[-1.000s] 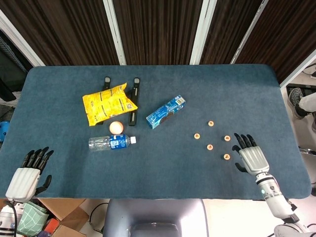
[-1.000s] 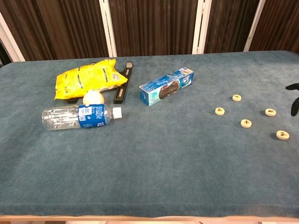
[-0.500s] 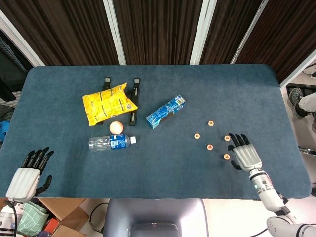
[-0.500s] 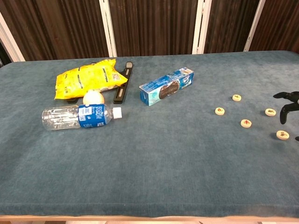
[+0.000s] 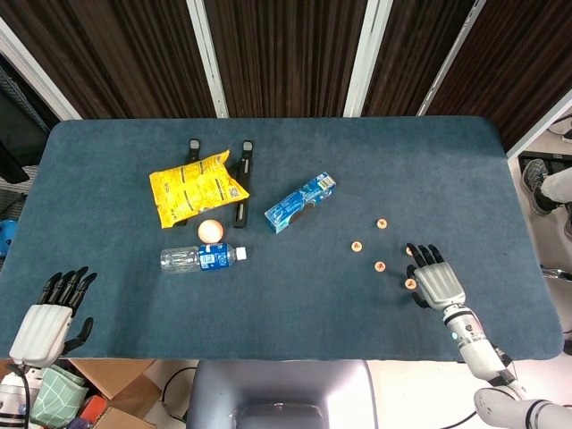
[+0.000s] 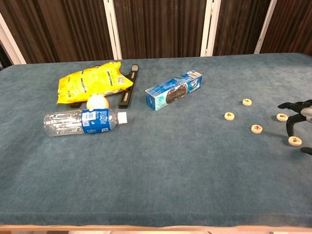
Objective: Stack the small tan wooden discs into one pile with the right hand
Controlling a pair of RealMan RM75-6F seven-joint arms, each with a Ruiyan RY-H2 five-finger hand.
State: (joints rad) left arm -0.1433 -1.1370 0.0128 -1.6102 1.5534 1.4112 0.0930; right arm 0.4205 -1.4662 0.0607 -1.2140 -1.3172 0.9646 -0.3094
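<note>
Several small tan wooden discs lie apart on the right part of the blue table. One disc lies farthest back, and others sit left of my right hand. That hand hovers with spread fingers and holds nothing. Its fingertips reach over one disc, and the nearest disc lies between a finger and the thumb, not gripped. In the chest view only the fingers of the right hand show at the right edge. My left hand hovers open at the table's front left corner.
A yellow snack bag, a small ball, a lying water bottle, two black bars and a blue box occupy the left and middle. The table's right edge is near the hand.
My right hand has moved slightly left and down, its fingers now over the two rightmost discs. The discs and left hand have not moved.
</note>
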